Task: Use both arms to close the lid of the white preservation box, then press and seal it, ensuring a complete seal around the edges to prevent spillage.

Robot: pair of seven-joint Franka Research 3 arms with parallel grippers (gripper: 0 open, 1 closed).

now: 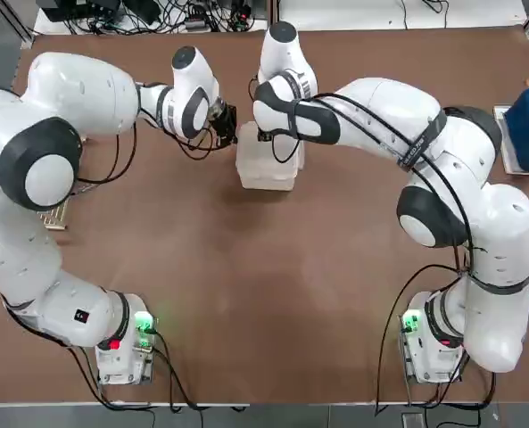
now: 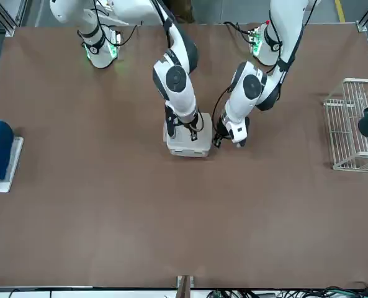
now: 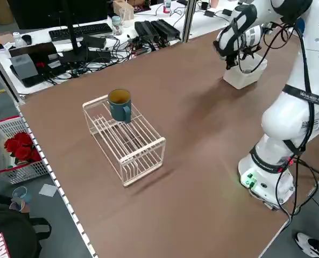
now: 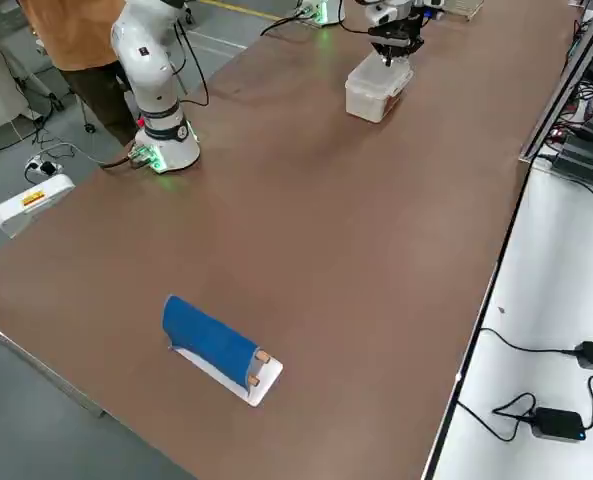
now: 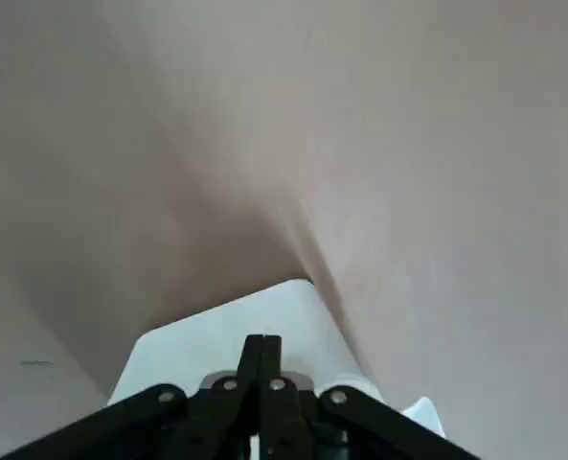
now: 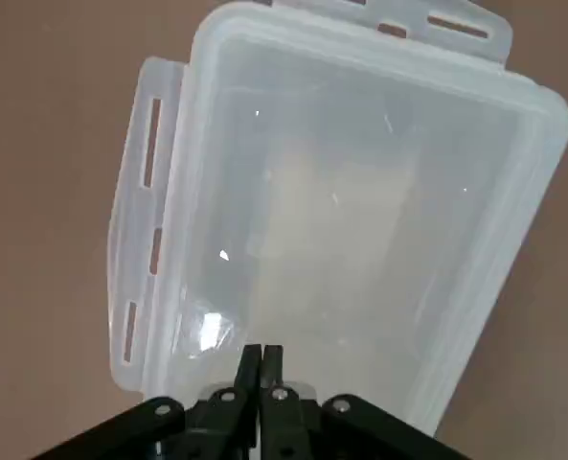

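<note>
Box sits toward the far edge of the desk from the arm bases, roughly mid-width. The white preservation box (image 1: 266, 160) has its lid (image 6: 360, 220) already down on top; in the right wrist view the side latch flaps (image 6: 145, 259) stick out flat from the rim, not folded down, so the edges (image 6: 513, 211) look unclipped and I judge the seal incomplete. The right gripper (image 6: 261, 359) stands over the lid, jaws fully together and holding nothing, tips pointed down as a pressing stub near one short end; whether they actually touch the plastic I cannot tell. The left gripper (image 5: 261, 350) is just beside the box on its left flank, jaws also shut and empty, a white tab showing right under its tips. Risks as I see them: pressing at one end only could rock the light box or lift the lid at the opposite end. A sideways shove from the left arm with nothing bracing the box could slide it across the smooth desk. A narrow closed tip might skid off the glossy lid, or bow its centre without seating the rim. Unfolded flaps leave room for spillage. Wire rack (image 2: 351, 127) with a mug (image 3: 120, 104) sits near the desk's left edge, blue object (image 1: 525, 134) near the right edge, both well apart.
</note>
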